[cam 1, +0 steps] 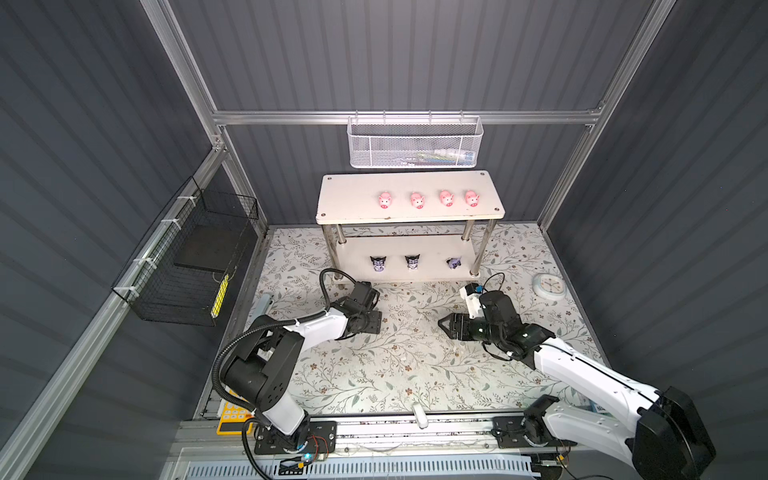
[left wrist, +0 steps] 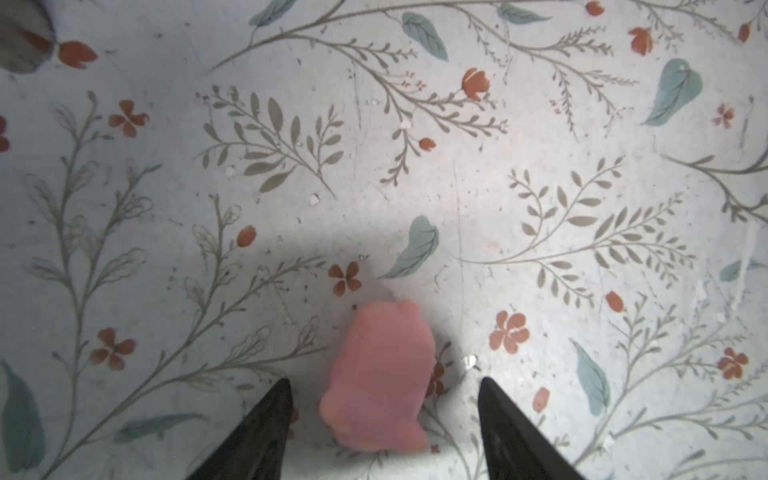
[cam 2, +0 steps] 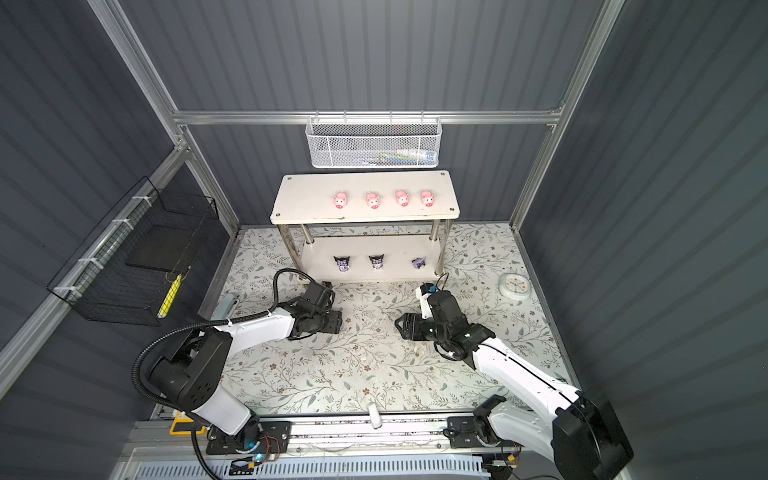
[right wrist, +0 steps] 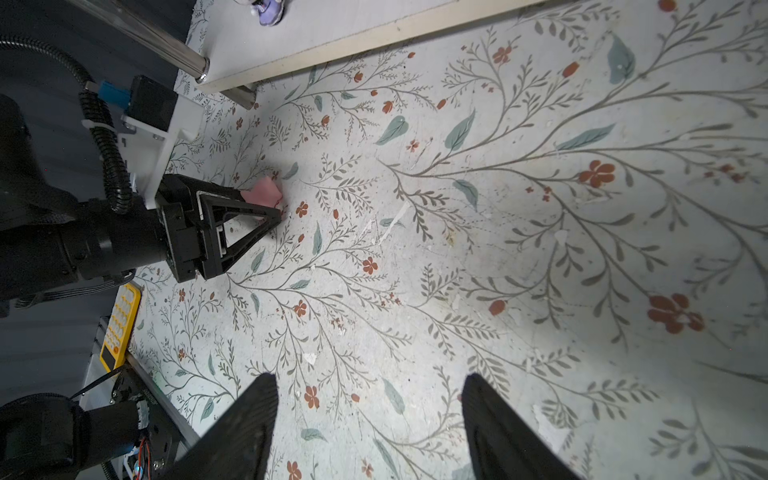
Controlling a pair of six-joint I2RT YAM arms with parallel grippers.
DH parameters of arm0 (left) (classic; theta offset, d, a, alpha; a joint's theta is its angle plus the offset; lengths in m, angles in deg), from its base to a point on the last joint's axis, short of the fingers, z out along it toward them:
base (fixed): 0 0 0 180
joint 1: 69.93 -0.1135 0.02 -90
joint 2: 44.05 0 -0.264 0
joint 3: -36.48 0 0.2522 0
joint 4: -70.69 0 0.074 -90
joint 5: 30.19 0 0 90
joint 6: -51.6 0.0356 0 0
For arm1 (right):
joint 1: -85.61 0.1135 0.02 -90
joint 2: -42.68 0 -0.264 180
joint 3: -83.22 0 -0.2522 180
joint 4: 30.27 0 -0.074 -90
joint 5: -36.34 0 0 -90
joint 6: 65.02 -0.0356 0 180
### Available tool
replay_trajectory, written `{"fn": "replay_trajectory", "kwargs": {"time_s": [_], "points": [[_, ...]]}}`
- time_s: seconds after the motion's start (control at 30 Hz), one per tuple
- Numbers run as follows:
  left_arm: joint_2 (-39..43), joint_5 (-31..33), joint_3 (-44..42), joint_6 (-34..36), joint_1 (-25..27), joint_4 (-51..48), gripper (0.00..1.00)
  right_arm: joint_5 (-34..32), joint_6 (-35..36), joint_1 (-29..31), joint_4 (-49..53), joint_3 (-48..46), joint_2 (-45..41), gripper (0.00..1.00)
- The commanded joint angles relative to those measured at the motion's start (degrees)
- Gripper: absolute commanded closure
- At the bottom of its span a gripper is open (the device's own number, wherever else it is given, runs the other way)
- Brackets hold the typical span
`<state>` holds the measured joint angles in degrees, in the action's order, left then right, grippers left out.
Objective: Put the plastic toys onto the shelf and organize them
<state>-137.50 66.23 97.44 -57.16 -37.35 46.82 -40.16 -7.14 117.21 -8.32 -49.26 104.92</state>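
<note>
I count eight toys. Four pink pigs (cam 1: 385, 200) (cam 1: 417, 200) (cam 1: 446, 198) (cam 1: 471, 198) stand in one row on the top board (cam 1: 353, 199) of the shelf (cam 1: 490, 232), snouts toward me and set toward its right half. Three black-and-purple figures (cam 1: 377, 263) (cam 1: 412, 262) (cam 1: 454, 262) line the lower board (cam 1: 432, 251), each apart from its neighbour. The fifth pig (left wrist: 380, 374) lies on the floral worktop (cam 1: 395, 365) in front of the shelf, between the two fingers of my left end effector (left wrist: 384, 380). Those fingers stand apart on either side of the pig, with a gap showing on each side, so nothing is gripped. My right end effector (right wrist: 369, 376) hangs over bare worktop well to the right, its two fingers spread and nothing between them.
</note>
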Motion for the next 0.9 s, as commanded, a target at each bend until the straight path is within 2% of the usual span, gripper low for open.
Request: {"fn": "replay_trajectory", "kwargs": {"time_s": [0.0, 0.13, 0.23, 0.3, 0.57, 0.87], "points": [[-1.0, 0.6, 1.5, 1.6, -0.8, 1.4, 0.33, -0.7, 0.4, 0.1, -0.1, -0.9, 0.0, 0.28], [-2.3, 0.4, 2.0, 2.6, -1.0, 1.2, 0.39, -0.8, 0.2, 0.1, -0.4, -1.3, 0.1, 0.28], [-2.9, 0.0, 2.1, 2.9, -1.0, 1.5, 0.49, -0.8, 0.2, 0.1, -0.5, -1.4, 0.1, 0.28], [-3.1, -0.7, 2.0, 3.1, -1.0, 1.8, 0.51, -0.8, 0.2, 0.1, -0.6, -1.5, 0.1, 0.28], [-1.6, -1.7, 1.8, 3.7, -1.1, 1.4, 0.66, -0.6, 0.0, 0.1, -1.2, -1.6, 1.0, 0.28], [3.2, -1.2, 4.7, 3.4, -1.0, -5.7, 0.75, -0.1, -0.3, 0.0, -2.1, -1.3, 1.5, 0.28]]}}
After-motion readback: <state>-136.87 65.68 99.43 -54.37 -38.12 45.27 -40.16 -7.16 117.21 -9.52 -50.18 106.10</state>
